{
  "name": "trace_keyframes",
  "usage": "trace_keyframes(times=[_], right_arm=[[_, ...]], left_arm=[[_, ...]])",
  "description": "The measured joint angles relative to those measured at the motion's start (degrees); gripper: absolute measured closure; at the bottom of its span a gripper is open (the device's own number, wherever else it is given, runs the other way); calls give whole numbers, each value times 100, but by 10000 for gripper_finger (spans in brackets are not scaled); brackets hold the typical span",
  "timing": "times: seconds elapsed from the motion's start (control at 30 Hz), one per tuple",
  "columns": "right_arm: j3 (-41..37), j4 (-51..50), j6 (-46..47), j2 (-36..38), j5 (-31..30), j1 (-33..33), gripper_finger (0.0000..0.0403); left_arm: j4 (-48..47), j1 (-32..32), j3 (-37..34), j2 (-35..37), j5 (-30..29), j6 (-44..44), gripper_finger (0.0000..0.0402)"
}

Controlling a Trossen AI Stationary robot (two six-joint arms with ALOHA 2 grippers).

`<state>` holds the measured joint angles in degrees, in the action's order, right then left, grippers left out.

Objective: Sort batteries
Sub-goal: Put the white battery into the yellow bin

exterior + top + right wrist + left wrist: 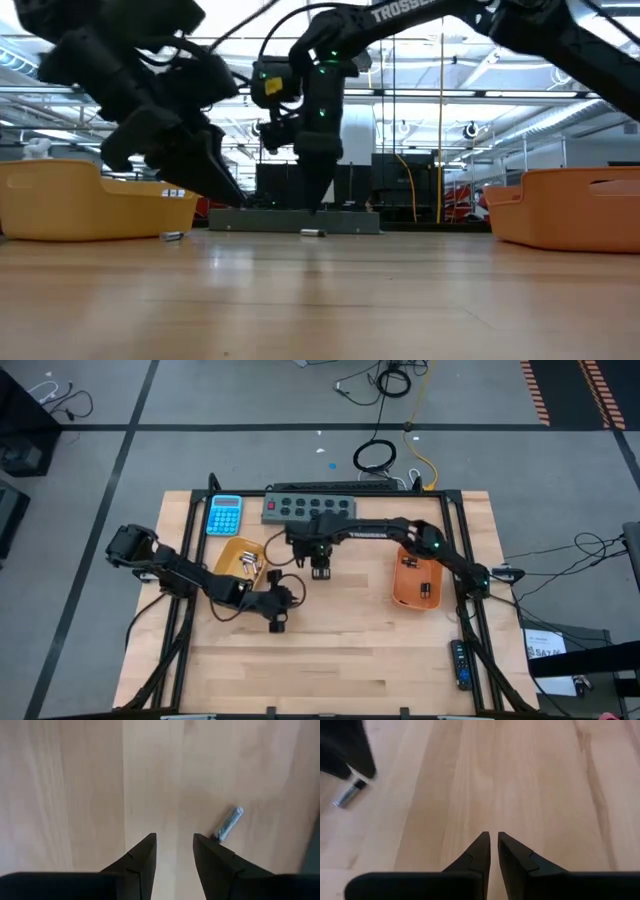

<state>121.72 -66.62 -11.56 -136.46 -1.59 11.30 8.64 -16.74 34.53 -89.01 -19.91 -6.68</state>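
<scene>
wooden table [340, 650], right gripper [175, 845] parted empty beside battery [229, 823], left gripper [493, 842] nearly together, empty

You will find one clear marking: white capital lettering on the right arm [470, 12], seen in the low view near the top, reading "TROSSEN", its last letter or so running behind the arm's bend. In the high view, the same arm's forearm link [367, 532] carries a pale line of lettering, too small for you to read. A white paper sheet [552, 645] on the floor, right of the counter, bears dark print that cannot be made out. The blue calculator [225, 514] shows keys and a display, none legible. Both wrist views show no writing.
</scene>
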Motion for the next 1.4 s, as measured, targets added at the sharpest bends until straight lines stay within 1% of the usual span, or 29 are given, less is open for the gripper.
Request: trace_keyframes(times=[0.13, 0.2, 0.3, 0.37, 0.47, 0.57, 0.63, 0.73, 0.8, 0.87, 0.93, 1.0, 1.1, 1.17, 1.27, 1.4], right_arm=[[-1466, 1398, 259, 782, -35, -67, 282], [-2210, 2262, 462, 1261, -188, -88, 282], [-3040, 3226, 637, 1718, -306, -102, 282], [-3291, 3574, 663, 1805, -321, -102, 282], [-3314, 3426, 641, 1811, -279, -76, 282], [-3313, 3218, 610, 1839, -151, -55, 282], [-3314, 3044, 685, 1890, 5, -50, 282], [-3390, 3042, 753, 2041, -12, -184, 282], [-3649, 3273, 847, 2169, -1, -335, 282], [-4025, 3704, 1032, 2330, -1, -468, 282], [-4416, 4075, 1242, 2506, -53, -579, 282], [-4770, 4410, 1423, 2663, -231, -711, 282], [-5291, 4756, 1710, 2839, -569, -912, 282], [-5628, 5051, 1895, 2951, -726, -1047, 282], [-6113, 5850, 2125, 3142, -953, -1255, 282], [-6671, 6779, 2234, 3255, -1554, -1536, 283]], left_arm=[[162, -214, -75, 0, -490, -166, 354], [235, -275, -77, 0, -680, -229, 354], [261, -298, -77, 0, -848, -457, 354], [261, -278, -77, 0, -882, -507, 354], [261, -134, -77, 0, -924, -485, 352], [257, 111, -77, 0, -880, -128, 330], [261, 285, -77, 0, -759, 121, 303], [304, 533, -77, 0, -559, 502, 255], [328, 674, -73, 0, -537, 889, 229], [326, 820, -73, 0, -367, 1269, 213], [341, 1020, -73, 0, -280, 1498, 208], [314, 1240, -43, 0, -137, 1646, 207], [307, 1597, 92, 0, 529, 1651, 206], [215, 1779, 226, 0, 832, 1653, 206], [-62, 1950, 444, 0, 994, 1841, 206], [-449, 2115, 780, 0, 1434, 2036, 209]])
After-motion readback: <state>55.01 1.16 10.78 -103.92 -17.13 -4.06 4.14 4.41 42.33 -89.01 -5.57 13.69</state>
